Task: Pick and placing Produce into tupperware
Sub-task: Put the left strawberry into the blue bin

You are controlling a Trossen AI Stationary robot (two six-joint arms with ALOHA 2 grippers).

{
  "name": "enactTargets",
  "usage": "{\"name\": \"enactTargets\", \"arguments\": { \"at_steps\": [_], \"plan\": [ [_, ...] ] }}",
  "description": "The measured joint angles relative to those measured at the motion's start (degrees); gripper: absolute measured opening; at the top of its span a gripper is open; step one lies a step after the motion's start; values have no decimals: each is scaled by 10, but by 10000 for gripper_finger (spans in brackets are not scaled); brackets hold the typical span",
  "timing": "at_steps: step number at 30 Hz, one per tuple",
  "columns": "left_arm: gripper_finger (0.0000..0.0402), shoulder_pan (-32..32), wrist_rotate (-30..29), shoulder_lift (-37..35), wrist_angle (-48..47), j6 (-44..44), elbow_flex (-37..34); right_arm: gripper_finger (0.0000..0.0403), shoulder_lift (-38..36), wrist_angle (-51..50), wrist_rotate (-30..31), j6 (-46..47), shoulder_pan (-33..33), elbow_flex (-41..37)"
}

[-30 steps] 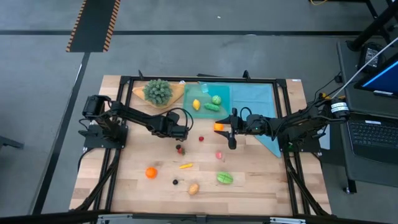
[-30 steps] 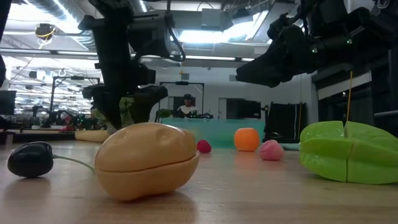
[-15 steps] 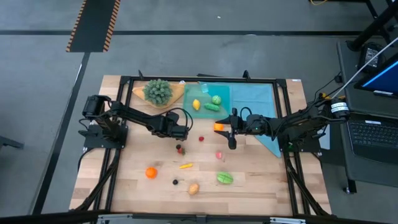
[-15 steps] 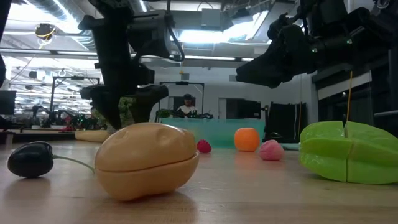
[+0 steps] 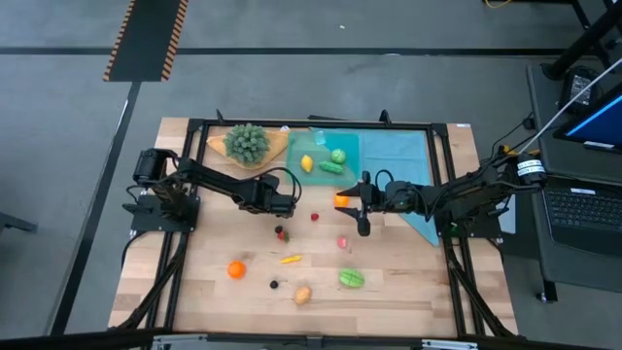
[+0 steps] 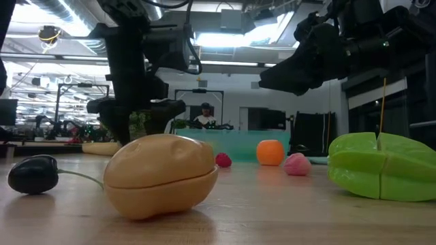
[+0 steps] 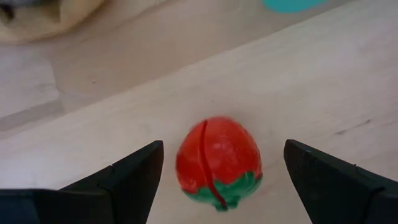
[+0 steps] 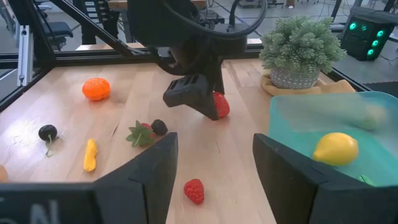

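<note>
A red toy fruit with a green calyx (image 7: 217, 163) lies on the wooden table. My left gripper (image 7: 224, 147) points steeply down over it, open, with one finger on each side and a gap to both. The right wrist view shows this gripper (image 8: 199, 99) with the red toy (image 8: 221, 106) beside it. My right gripper (image 5: 356, 201) hangs level above the table's middle, open and holding nothing; an orange toy (image 5: 341, 198) lies on the table by it. The tupperware (image 5: 295, 146) stands at the far edge and holds a lemon (image 5: 307, 163) and green pieces (image 5: 334, 161).
Loose produce lies over the near half: a strawberry (image 5: 280, 232), raspberry (image 5: 314, 216), pink piece (image 5: 342, 242), orange (image 5: 236, 269), yellow piece (image 5: 290, 259), black berry (image 5: 274, 284), tan potato (image 5: 302, 294), green piece (image 5: 351, 278). A bushy plant (image 5: 246, 142) and teal cloth (image 5: 403, 160) flank the tupperware.
My left gripper has rolled slightly about its own axis over the red toy, staying in place and open. Nothing else has moved.
</note>
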Motion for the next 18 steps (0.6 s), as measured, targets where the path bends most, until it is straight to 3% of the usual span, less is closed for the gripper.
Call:
{"name": "enactTargets", "arguments": {
  "at_steps": [18],
  "plan": [
    [309, 0, 12, 7, 2, -31, 0, 211, 0, 0, 0, 1, 0, 0]
  ]
}}
